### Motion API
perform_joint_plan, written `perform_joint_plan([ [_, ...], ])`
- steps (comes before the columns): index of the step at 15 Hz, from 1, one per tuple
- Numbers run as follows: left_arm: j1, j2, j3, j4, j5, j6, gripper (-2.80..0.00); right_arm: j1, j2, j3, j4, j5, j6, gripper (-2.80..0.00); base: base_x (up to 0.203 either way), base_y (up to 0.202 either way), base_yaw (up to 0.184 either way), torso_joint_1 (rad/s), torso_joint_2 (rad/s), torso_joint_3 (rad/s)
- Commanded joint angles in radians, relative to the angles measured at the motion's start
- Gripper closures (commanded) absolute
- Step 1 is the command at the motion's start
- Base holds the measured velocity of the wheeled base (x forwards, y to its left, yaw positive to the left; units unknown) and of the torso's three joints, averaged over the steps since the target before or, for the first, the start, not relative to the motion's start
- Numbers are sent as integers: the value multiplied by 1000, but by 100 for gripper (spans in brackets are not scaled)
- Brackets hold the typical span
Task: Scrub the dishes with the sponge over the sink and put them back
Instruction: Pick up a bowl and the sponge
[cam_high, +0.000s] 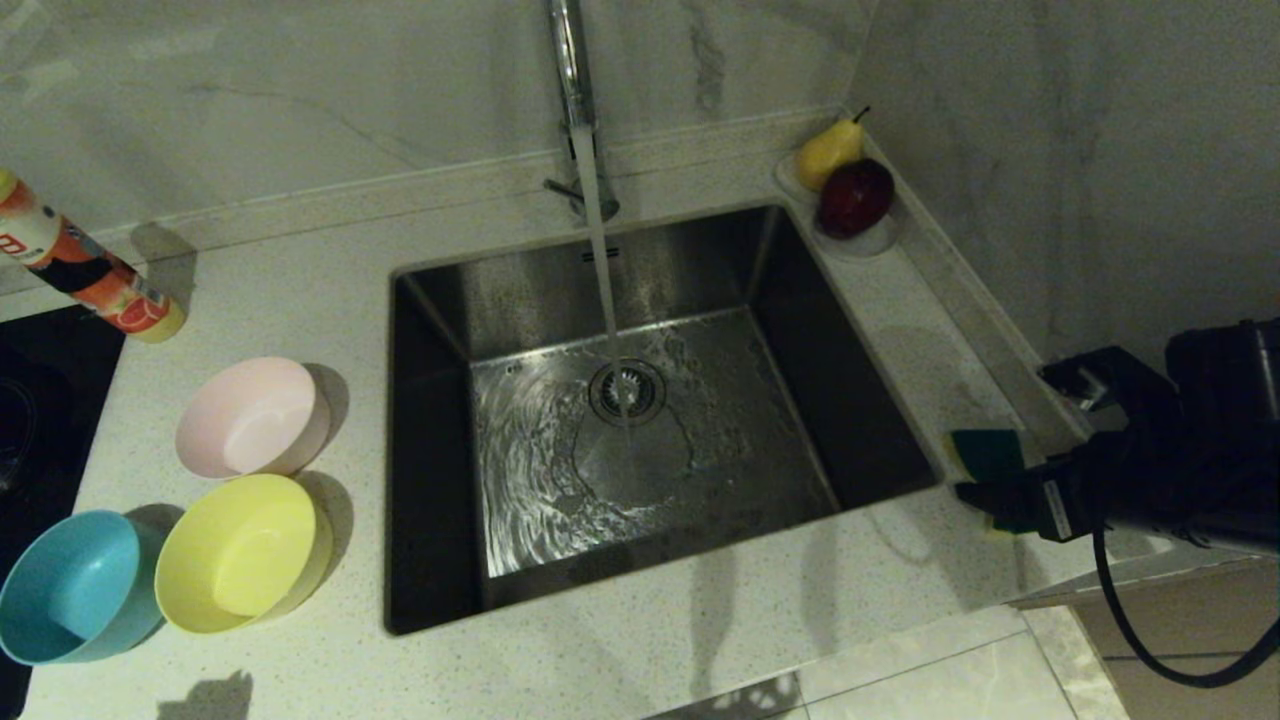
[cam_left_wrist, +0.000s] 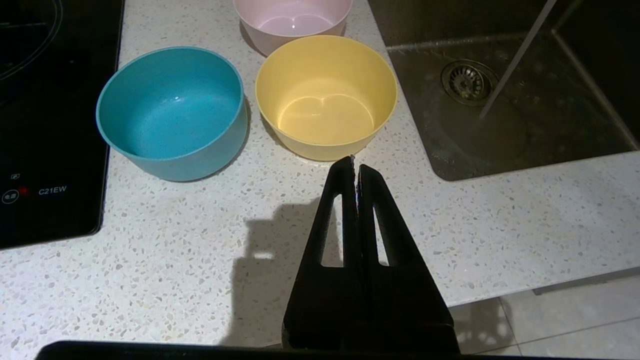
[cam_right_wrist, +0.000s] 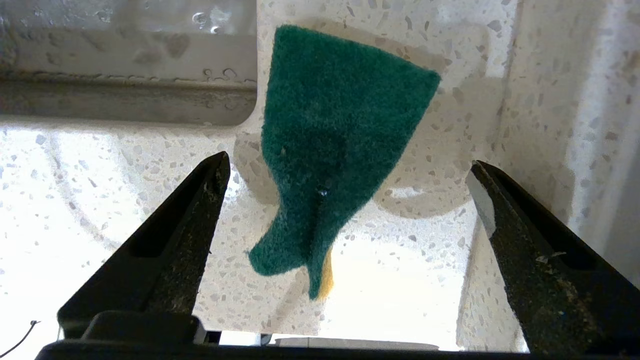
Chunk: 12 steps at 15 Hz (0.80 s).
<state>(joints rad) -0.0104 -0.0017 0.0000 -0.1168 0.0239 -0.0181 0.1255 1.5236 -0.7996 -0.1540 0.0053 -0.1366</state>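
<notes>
Stainless steel formed the sink (cam_high: 690, 300), a square basin set into the speckled countertop (cam_high: 300, 290). Water ran from the faucet (cam_high: 572, 70) onto the drain strainer (cam_high: 627, 391) and spread across the basin floor.

The dishes stood on the countertop to the left of the sink: the pink bowl (cam_high: 252, 417) farthest back, the yellow bowl (cam_high: 243, 552) in front of it, and the blue bowl (cam_high: 72, 586) to the left of the yellow one. All three were upright.

The sponge (cam_right_wrist: 335, 145) lay on the countertop by the sink's front right corner, dark green face up, bent, with a strip of yellow foam showing at one end. The right gripper (cam_right_wrist: 350, 170) hung directly over it, fingers spread wide to either side of the sponge and not touching it.

The left gripper (cam_left_wrist: 356, 167) was parked above the countertop just in front of the yellow bowl, fingers pressed together and holding nothing.

A pear (cam_high: 828, 152) and an apple (cam_high: 856, 197) rested on a small white dish (cam_high: 868, 240) in the back right corner.
</notes>
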Motion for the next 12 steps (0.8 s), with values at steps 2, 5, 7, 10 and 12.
perform_joint_plan([
  [2,0,0,40,-1,1,0,0,0,-8,0,-1,1,-1,-280,0,0,0,0,0,0],
  [5,0,0,40,-1,1,0,0,0,9,5,-1,2,3,-280,0,0,0,0,0,0],
  [7,0,0,40,-1,1,0,0,0,10,7,1,2,5,-280,0,0,0,0,0,0],
  [10,0,0,40,-1,1,0,0,0,19,6,-1,2,6,-280,0,0,0,0,0,0],
  [12,0,0,40,-1,1,0,0,1,29,0,-3,2,9,0,0,0,0,0,0,0],
])
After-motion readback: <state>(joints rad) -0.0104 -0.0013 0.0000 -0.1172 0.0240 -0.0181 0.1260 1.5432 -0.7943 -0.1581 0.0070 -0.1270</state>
